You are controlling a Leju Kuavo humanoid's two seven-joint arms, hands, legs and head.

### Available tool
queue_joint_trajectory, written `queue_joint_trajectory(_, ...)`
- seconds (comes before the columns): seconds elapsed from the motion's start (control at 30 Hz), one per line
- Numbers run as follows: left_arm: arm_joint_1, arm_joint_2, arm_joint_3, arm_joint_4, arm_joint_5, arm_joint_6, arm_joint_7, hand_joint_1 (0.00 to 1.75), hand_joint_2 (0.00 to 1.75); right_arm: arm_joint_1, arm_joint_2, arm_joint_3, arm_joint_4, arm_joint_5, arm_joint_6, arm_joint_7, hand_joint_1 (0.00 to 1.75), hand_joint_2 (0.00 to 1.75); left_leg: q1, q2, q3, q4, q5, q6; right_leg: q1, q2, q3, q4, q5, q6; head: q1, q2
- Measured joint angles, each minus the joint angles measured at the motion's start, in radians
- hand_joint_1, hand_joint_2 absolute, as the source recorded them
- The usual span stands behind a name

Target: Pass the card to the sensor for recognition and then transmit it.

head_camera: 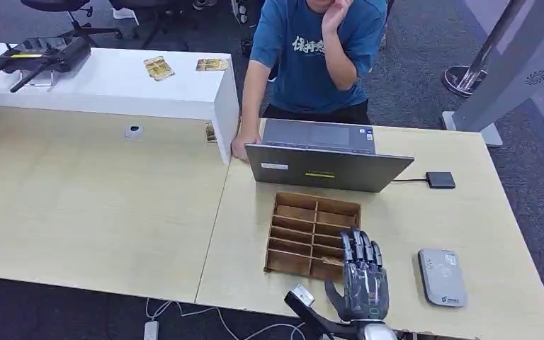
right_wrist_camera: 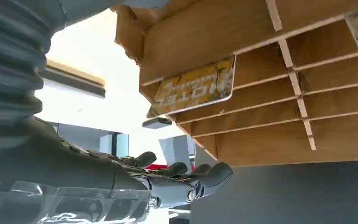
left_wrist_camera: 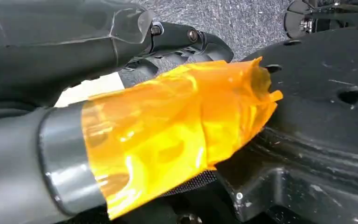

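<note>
Head view, left to right: I see my left hand [left_wrist_camera: 177, 140] nowhere on the desk and can't tell its grip, my right hand [head_camera: 360, 280] hovers empty, fingers spread, over the rack [head_camera: 314, 235] where the card [right_wrist_camera: 196, 88] stands slotted, sensor [head_camera: 442, 276] beside; a clumsy reach could, I judge, shove the rack.

so on the desks: one wooden divider tray [head_camera: 304, 212], one laptop [head_camera: 326, 166], one grey card reader [head_camera: 442, 277], and five yellow cards [head_camera: 159, 68] I can count.
</note>
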Motion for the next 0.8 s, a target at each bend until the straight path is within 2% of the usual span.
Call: queue_joint_trajectory(0.8, 0.001, -0.005, 0.000, 0.000, 0.015, 0.005, 0.000, 0.00, 0.00, 0.033, -0.011, 0.009, -0.054, -0.035, 0.012, 0.004, 0.00, 1.75, 0.000, 0.000, 0.000, 0.000, 0.000, 0.000, 0.000, 0.000, 0.000, 0.000, 0.000, 0.000, 0.000, 0.000)
